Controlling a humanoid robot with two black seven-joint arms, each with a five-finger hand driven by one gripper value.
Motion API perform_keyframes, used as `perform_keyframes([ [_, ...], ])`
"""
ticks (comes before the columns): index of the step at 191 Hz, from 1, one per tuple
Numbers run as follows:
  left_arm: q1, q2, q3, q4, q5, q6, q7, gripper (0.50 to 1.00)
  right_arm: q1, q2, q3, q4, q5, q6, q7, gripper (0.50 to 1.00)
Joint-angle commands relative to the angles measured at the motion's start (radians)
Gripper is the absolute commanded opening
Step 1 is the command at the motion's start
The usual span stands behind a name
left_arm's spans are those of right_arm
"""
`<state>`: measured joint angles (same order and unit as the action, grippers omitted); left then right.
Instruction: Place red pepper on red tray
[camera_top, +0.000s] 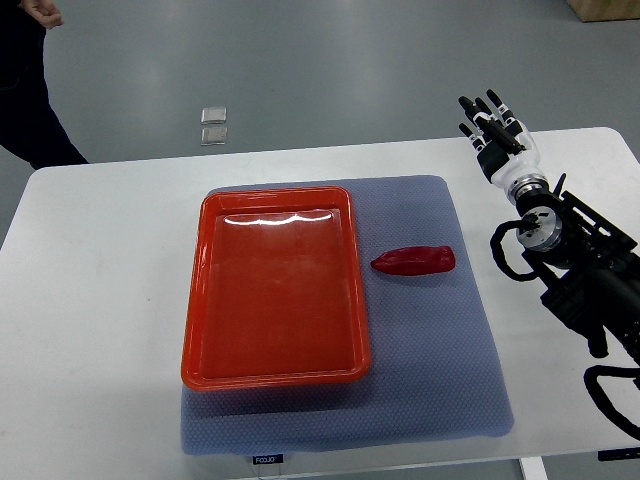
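Glossy red pepper lies lengthwise left-right on mat, well left of right hand; fingers extended, holding nothing.

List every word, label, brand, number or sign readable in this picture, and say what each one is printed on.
Small white tag on the near edge of the blue-grey mat, at: it carries print, but too small and blurred to read for certain.
Red tray: no text visible.
Red pepper: no text.
Right hand and its arm: no readable marking.
Two small clear squares on the floor: no readable text.
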<state>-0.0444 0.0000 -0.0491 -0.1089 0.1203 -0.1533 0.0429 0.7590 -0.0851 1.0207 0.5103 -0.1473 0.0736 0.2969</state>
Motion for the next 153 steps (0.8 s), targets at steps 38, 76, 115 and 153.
perform_keyframes([
  [38,0.0,0.0,-0.018,-0.002,-0.002,0.0,-0.005,1.0,0.0,-0.001,0.001,0.001,0.0,0.0,0.001,0.915],
  [76,0.001,0.0,-0.012,0.0,-0.001,0.0,-0.005,1.0,0.0,0.001,0.002,0.001,0.0,0.0,-0.001,0.915],
  [115,0.006,0.0,-0.011,-0.005,-0.001,0.0,-0.005,1.0,0.002,0.001,0.001,0.005,0.008,0.002,-0.005,0.915],
  [153,0.008,0.0,-0.011,-0.002,-0.001,0.0,-0.005,1.0,0.031,-0.005,-0.005,0.005,0.008,0.009,-0.009,0.915],
])
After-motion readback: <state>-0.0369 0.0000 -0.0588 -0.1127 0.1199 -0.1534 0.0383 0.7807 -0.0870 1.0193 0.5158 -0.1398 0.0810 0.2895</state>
